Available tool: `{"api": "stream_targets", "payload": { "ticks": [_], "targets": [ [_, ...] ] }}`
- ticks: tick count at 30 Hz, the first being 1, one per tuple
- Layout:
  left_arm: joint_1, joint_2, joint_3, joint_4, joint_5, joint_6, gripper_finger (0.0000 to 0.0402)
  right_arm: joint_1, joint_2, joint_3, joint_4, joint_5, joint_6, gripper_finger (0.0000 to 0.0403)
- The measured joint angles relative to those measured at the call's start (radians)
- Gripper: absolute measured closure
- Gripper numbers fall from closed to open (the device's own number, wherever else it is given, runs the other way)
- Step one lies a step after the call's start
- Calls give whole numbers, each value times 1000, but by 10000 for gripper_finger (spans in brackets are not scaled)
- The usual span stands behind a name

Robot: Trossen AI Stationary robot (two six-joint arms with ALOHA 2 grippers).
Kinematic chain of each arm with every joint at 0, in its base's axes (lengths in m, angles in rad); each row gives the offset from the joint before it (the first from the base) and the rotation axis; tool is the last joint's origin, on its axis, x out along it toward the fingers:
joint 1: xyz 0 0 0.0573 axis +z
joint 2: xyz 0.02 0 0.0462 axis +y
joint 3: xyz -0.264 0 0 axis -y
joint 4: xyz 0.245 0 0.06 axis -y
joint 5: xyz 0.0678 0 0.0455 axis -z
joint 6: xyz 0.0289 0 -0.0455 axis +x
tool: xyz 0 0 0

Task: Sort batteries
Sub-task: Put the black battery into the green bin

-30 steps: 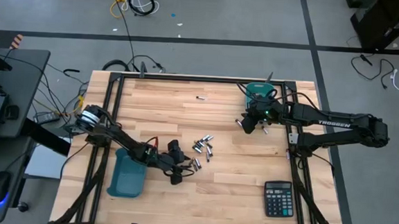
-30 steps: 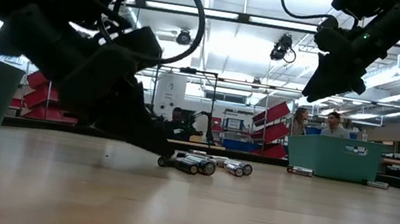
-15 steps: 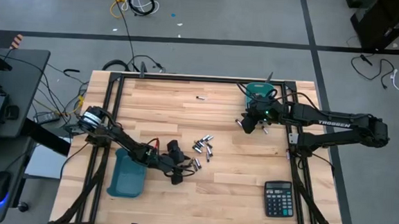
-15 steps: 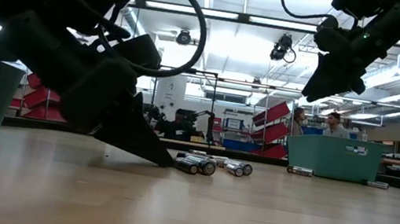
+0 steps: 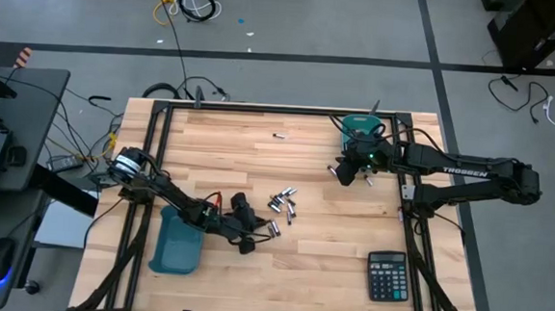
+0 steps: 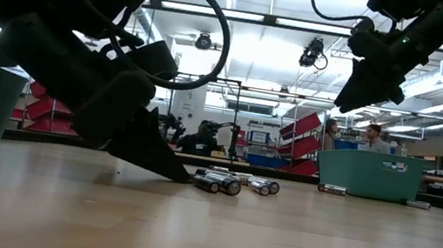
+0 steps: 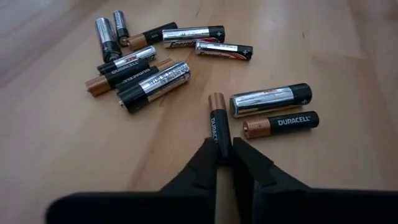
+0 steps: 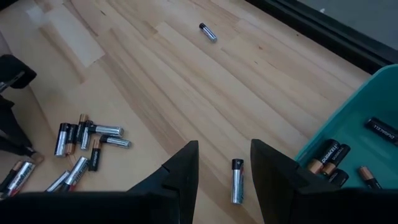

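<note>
1. Left gripper low on table, pinching a black-and-copper battery beside the pile
2. Right gripper open, raised near far-right bin

You can see a bunch of small batteries lying flat in a loose pile. One black and copper battery sits pinched at its end. One battery lies alone, far off.
</note>
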Motion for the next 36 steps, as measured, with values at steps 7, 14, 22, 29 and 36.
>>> {"api": "stream_targets", "payload": {
  "ticks": [7,14,22,29,36],
  "targets": [
    [0,1,0,-1,-29,2,390,0,0,0,0,0,-12,272],
    [0,5,-3,59,-63,58,388,11,0,0,11,-43,-74,272],
    [1,5,-3,190,-90,131,387,118,0,0,161,-111,-199,272],
    [1,5,-2,198,-90,133,387,201,0,0,257,-115,-240,272],
    [1,4,-2,209,-90,128,387,223,0,0,274,-115,-237,272]
  ]
}}
